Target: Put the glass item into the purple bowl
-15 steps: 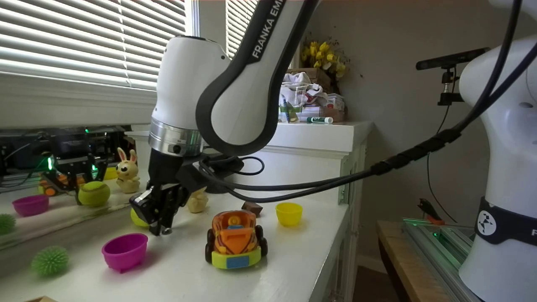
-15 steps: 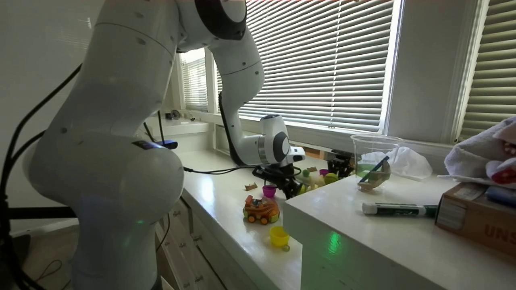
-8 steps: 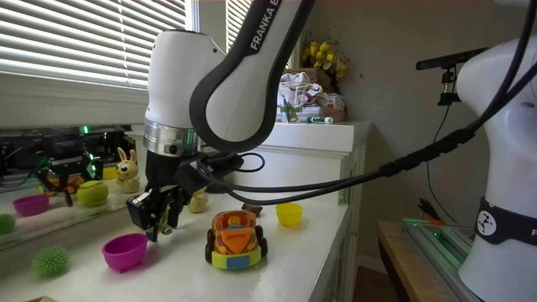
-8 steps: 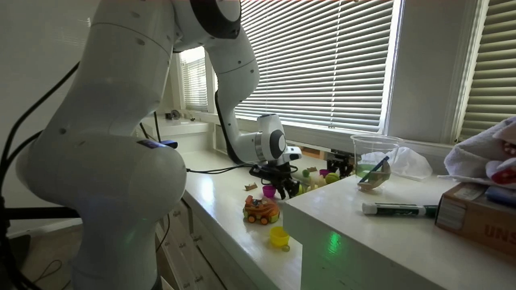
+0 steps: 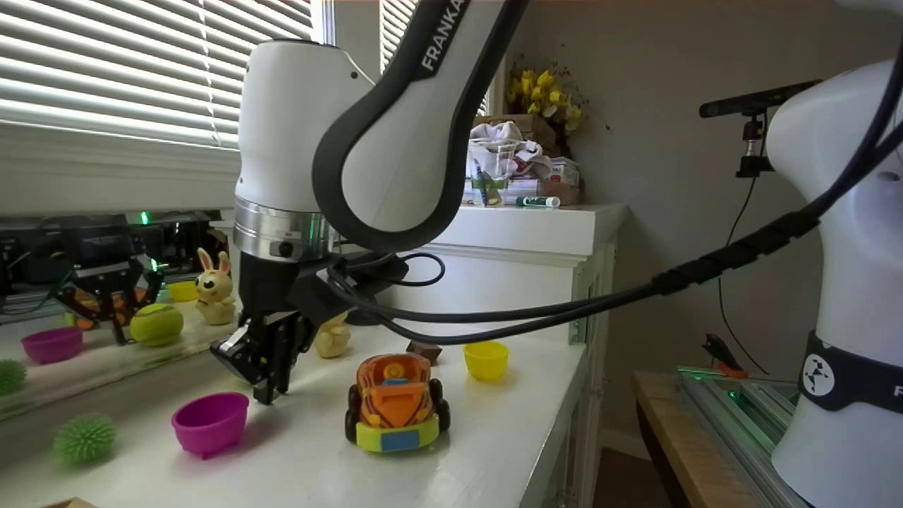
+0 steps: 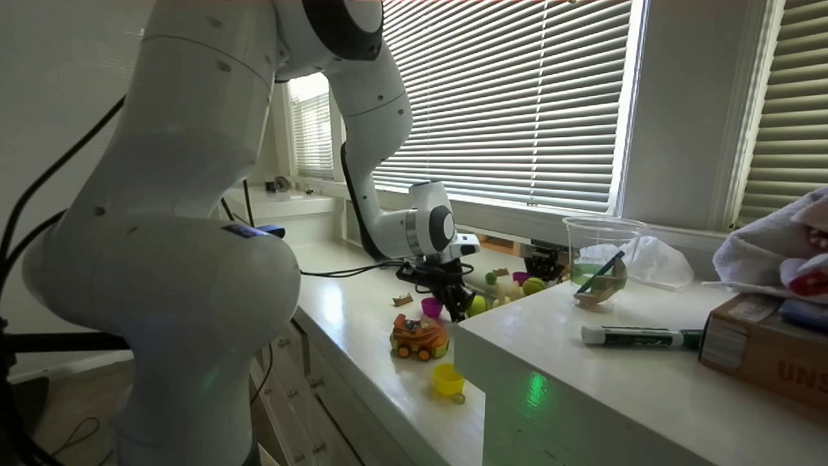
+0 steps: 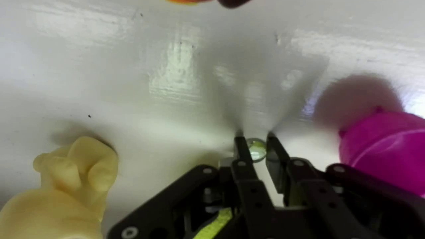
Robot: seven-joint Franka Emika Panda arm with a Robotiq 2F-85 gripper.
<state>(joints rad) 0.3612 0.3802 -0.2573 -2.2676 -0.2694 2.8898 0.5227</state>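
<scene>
A small clear round glass item (image 7: 257, 151) sits between my fingertips in the wrist view, touching both. It is hidden behind the fingers in the exterior views. My gripper (image 7: 255, 141) is shut on it, the tips down at the white table; the gripper also shows in both exterior views (image 5: 273, 395) (image 6: 457, 316). The purple bowl (image 5: 210, 423) stands upright just beside the gripper, apart from it. The bowl also shows in the other pictures (image 6: 431, 307) (image 7: 388, 159), at the right edge of the wrist view.
An orange toy car (image 5: 395, 402) and a yellow bowl (image 5: 487, 360) stand on the table. A spiky green ball (image 5: 85, 439) lies past the purple bowl. A beige figure (image 7: 76, 186) and a tennis ball (image 6: 477, 305) are near the gripper. A mirror-like panel runs along the back.
The gripper moved slightly toward the purple bowl with its fingers spread around the glass item. The fingers then came together on it, and it went out of sight in the exterior view.
</scene>
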